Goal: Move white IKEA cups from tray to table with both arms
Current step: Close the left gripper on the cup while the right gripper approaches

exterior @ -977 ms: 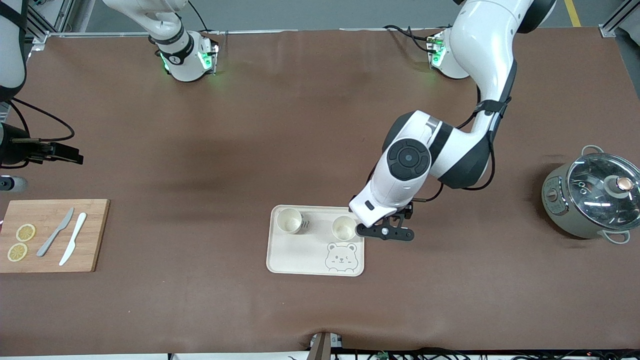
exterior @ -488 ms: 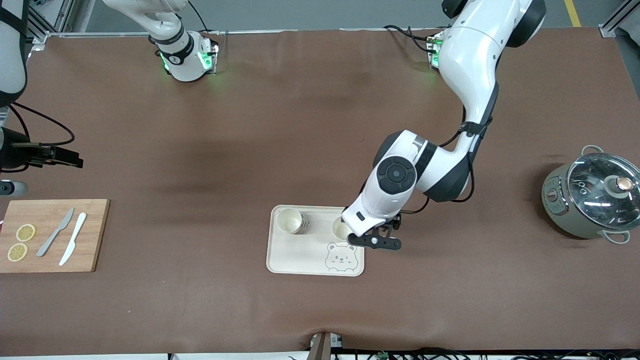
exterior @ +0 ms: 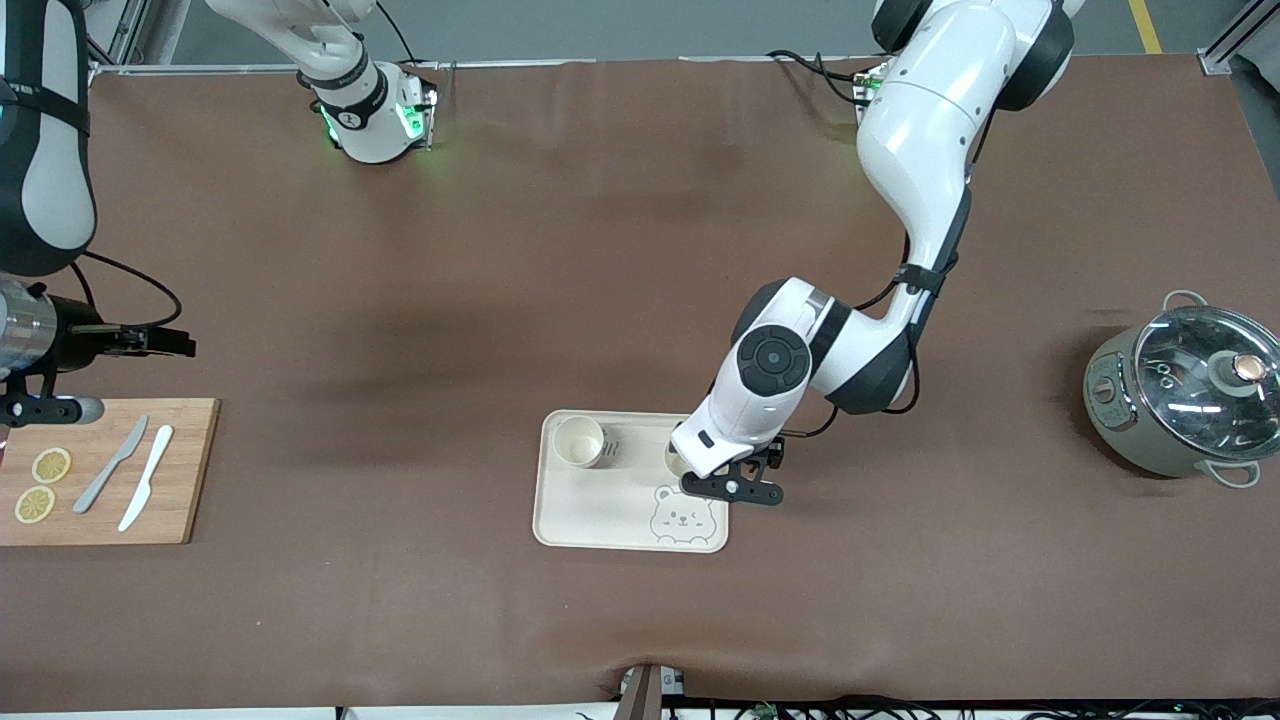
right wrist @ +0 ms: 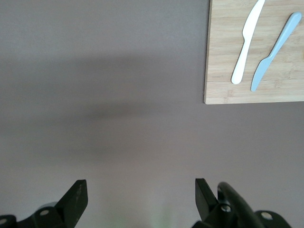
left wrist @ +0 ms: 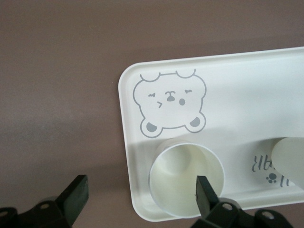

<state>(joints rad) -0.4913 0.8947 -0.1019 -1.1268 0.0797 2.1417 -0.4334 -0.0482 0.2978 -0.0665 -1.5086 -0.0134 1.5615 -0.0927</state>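
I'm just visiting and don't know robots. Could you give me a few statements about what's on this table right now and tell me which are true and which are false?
1. Both white cups stand on the bear tray. True.
2. The left gripper is clamped shut on a cup. False: its fingers are open, one over the cup's mouth and one outside the tray's edge.
3. The right gripper is open over bare table near the cutting board. True.
4. The two knives lie on the tray. False: they lie on the cutting board, beside the lemon slices.
5. The pot has no lid. False: a glass lid covers it.
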